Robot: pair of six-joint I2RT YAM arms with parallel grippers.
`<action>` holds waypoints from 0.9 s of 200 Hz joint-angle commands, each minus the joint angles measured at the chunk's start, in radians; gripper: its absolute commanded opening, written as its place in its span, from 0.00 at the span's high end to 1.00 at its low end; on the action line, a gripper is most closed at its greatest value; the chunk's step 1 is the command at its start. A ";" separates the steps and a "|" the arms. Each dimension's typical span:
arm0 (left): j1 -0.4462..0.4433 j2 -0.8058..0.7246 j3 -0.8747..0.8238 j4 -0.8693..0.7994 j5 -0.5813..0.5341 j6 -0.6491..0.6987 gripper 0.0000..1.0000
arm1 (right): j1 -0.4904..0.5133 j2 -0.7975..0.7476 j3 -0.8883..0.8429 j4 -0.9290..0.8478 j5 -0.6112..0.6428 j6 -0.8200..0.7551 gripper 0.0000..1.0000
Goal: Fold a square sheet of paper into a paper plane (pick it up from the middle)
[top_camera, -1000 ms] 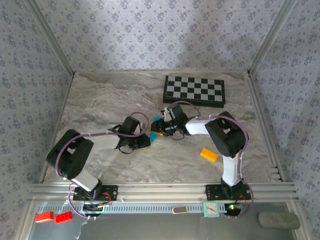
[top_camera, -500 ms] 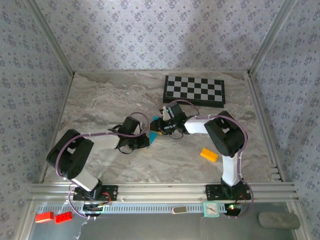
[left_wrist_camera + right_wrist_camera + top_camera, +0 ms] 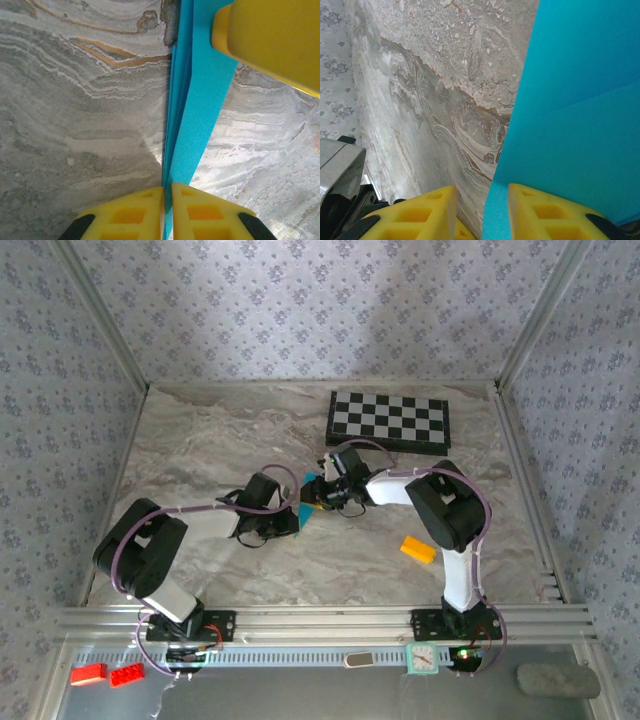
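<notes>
Overall: found both arms reaching in over the marble table (image 3: pixel 200 440), grippers nose to nose near its centre in the top view.
Sheet of paper (image 3: pixel 310 481): noted as bright cyan-blue, folded narrow, and caught between the two grippers. Ran edge-on from 6 o'clock to 12 o'clock in the left wrist view (image 3: pixel 197 115), several layers visible along the fold. Covered the 3 o'clock side of the right wrist view (image 3: pixel 580 110), with one crease line across it.
Left gripper (image 3: pixel 294 514): approached from 8 o'clock of the sheet. Pinched closed on the sheet's lower end (image 3: pixel 167 194), fingers all but touching with the paper between them.
Right gripper (image 3: pixel 320 498): approached from 3 o'clock of the sheet. Jaws stood partly apart (image 3: pixel 482 210), the paper's edge in the gap against the 3 o'clock finger (image 3: pixel 545 212), bare table visible between paper and the other finger. No clamp observed.
Chessboard (image 3: pixel 388 421): lay flat at 1 o'clock of the sheet, well apart.
Yellow-orange block (image 3: pixel 419 549): lay at 4 o'clock of the sheet, well apart, untouched.
</notes>
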 commanded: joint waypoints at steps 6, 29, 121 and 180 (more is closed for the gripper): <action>-0.018 0.047 -0.024 0.005 0.002 0.011 0.87 | 0.011 0.029 0.038 -0.114 0.041 -0.035 0.68; -0.018 0.023 -0.019 -0.003 -0.001 0.009 0.87 | 0.014 0.042 0.072 -0.204 0.083 -0.053 0.72; -0.012 -0.167 -0.011 -0.024 -0.042 -0.021 0.81 | 0.026 0.086 0.161 -0.383 0.169 -0.064 0.76; -0.011 -0.082 0.023 0.078 0.057 -0.051 0.90 | 0.026 0.094 0.173 -0.407 0.173 -0.059 0.79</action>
